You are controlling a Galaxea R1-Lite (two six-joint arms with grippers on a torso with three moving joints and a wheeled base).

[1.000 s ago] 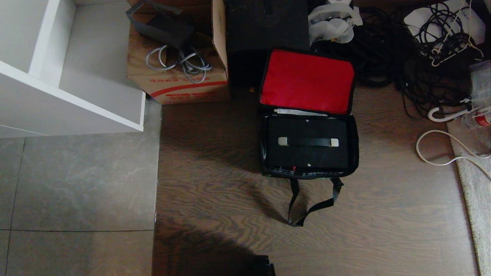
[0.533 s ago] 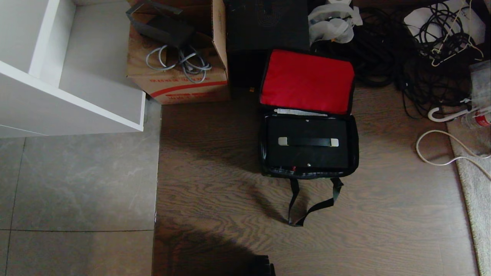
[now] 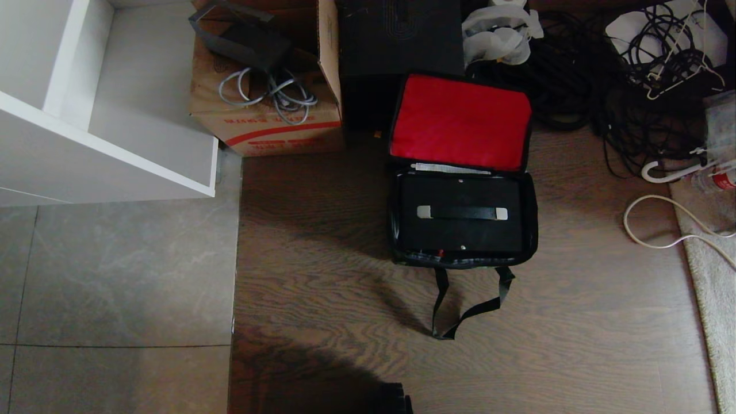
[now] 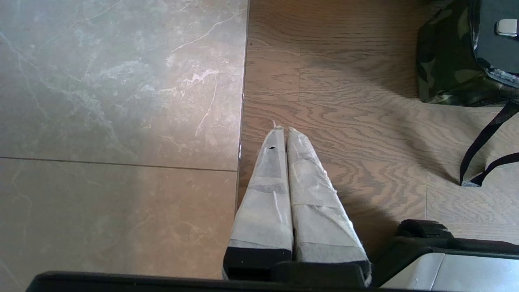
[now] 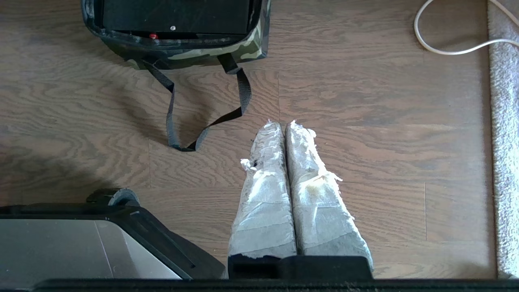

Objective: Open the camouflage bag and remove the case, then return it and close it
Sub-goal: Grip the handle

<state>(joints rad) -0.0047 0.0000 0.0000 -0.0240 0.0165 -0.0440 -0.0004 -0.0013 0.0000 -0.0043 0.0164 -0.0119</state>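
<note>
Nothing has moved since the earlier frame: both hands, left hand (image 4: pixel 282 130) and right hand (image 5: pixel 280 124), hang pinched shut and empty, well short of the open green-brown camouflage fabric bag (image 3: pixel 532 224) ahead holding the rigid black case (image 3: pixel 460 233), whose loose black webbing strap (image 3: pixel 454 328), lying nearest the right hand, could snag a reach.

Place: cluttered storage corner of a home or office
Floor: wood planks (image 3: pixel 322 276) meeting grey tiles (image 3: pixel 115 276)
Furniture: white shelf unit (image 3: pixel 103 115)
Clutter: cardboard box (image 3: pixel 264 123), tangled black cables (image 3: pixel 632 103), rug edge (image 3: pixel 713 276)
</note>
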